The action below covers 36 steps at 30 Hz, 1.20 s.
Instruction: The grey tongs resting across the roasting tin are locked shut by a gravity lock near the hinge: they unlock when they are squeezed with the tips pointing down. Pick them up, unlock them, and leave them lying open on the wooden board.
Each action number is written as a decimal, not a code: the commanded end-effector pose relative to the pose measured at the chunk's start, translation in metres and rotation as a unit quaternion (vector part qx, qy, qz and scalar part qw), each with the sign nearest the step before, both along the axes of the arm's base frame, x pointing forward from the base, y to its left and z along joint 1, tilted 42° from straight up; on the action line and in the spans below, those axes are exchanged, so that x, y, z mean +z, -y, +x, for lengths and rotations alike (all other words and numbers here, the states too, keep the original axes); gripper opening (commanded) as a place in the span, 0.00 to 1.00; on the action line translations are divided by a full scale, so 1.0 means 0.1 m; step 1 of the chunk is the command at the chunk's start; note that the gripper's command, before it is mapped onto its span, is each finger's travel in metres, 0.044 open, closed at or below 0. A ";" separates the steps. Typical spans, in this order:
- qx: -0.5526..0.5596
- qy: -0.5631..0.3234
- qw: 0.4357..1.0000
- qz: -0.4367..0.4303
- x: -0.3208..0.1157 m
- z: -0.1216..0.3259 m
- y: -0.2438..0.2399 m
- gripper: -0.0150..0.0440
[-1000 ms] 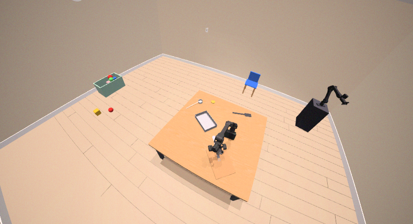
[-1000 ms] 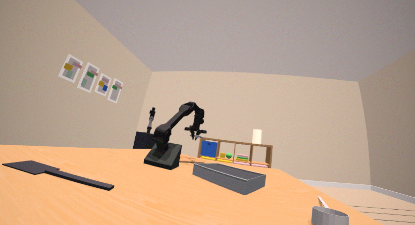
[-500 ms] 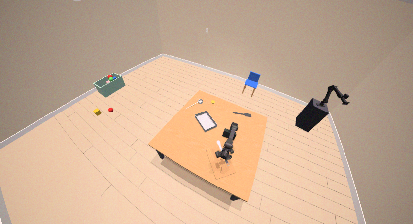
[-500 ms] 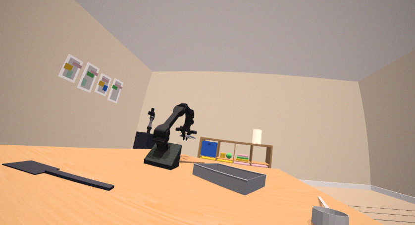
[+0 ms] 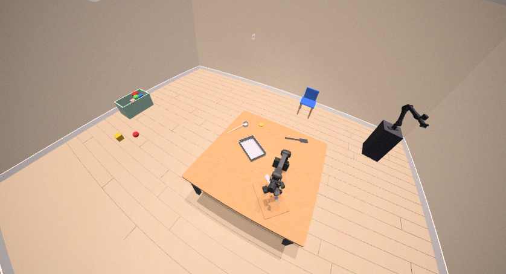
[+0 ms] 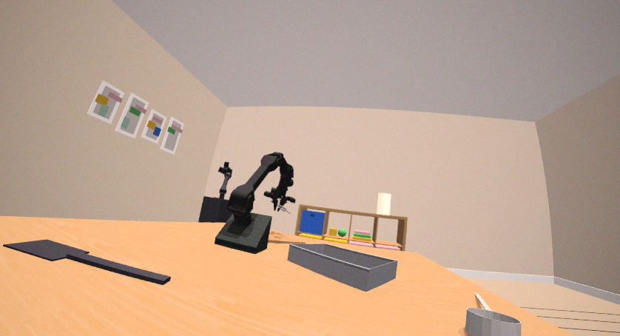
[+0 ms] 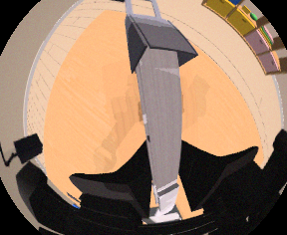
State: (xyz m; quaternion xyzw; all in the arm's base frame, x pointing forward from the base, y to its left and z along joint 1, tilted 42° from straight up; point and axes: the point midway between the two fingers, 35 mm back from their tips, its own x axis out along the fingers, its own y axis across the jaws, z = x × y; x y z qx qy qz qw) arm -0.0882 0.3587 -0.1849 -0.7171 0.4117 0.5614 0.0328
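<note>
The gripper (image 5: 275,191) grasps the grey tongs (image 7: 158,120) up over the wooden board (image 5: 279,210); next, lower them onto it.

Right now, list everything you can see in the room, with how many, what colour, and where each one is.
Tongs: one, grey, held in the air above the wooden board.
Wooden board: one, pale wood, near edge of the table.
Roasting tin: one, grey, mid table.
Table: one, orange wood, centre of the room.
Spatula: one, dark, flat on the table.
Ladle: one, pale, table's far corner.
Yellow disc: one, beside the ladle.
Chair: one, blue, by the wall.
Bin: one, green, on the floor, small coloured toys inside.
Cube: one, yellow, floor.
Ball: one, red, floor.
Shelf: one, wooden, against the wall.
Second arm: one, black, on a black pedestal.
Gripper: one, black, shut on the tongs.
</note>
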 end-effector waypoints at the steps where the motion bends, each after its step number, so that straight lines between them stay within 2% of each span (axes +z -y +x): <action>1: -0.021 -0.028 0.999 0.025 0.04 -0.01 -0.07 0.00; 36: -0.153 -0.230 0.939 0.205 0.25 0.09 -0.23 0.00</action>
